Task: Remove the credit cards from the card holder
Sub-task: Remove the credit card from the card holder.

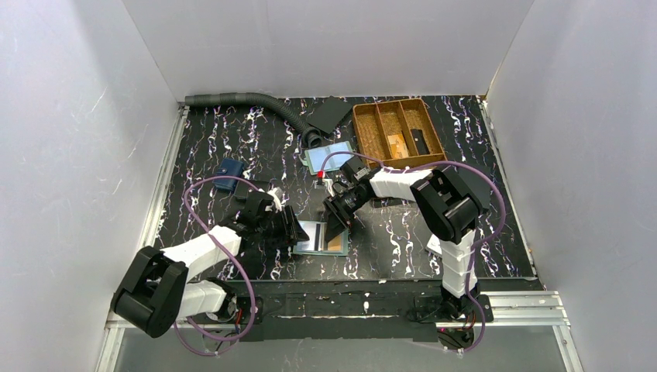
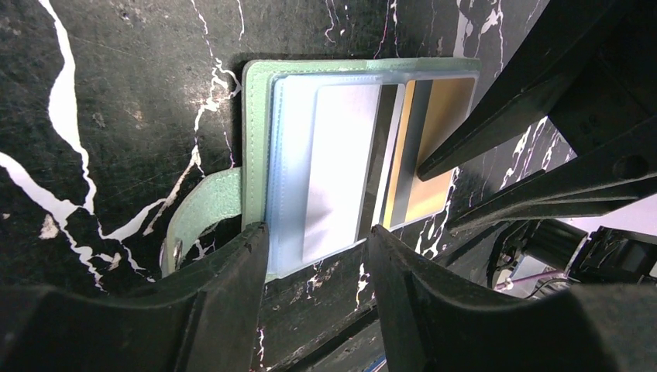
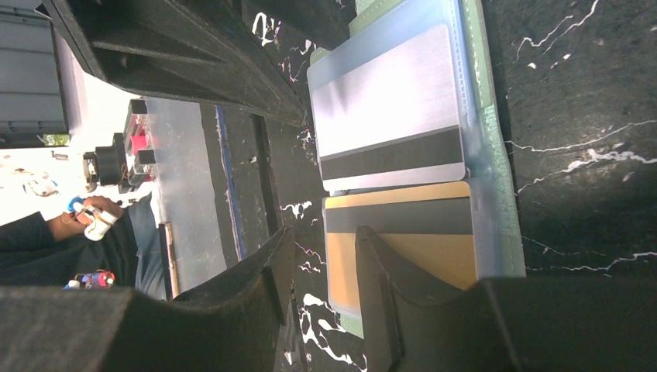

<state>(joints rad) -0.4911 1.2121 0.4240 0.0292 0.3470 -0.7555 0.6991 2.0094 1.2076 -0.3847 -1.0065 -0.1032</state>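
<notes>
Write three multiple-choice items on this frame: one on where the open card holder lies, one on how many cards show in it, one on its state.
1. Where does the card holder lie?
A. in the wooden tray
B. on the table between the left gripper and the right gripper
C. lifted by the left gripper

2. How many credit cards show in it?
A. two
B. one
C. four

3. The card holder is:
A. folded shut
B. standing on edge
C. spread open flat

Answers: B, it rests on the marbled surface with a gripper at each side; A, a silver card and an orange card show; C, both panels face up.
</notes>
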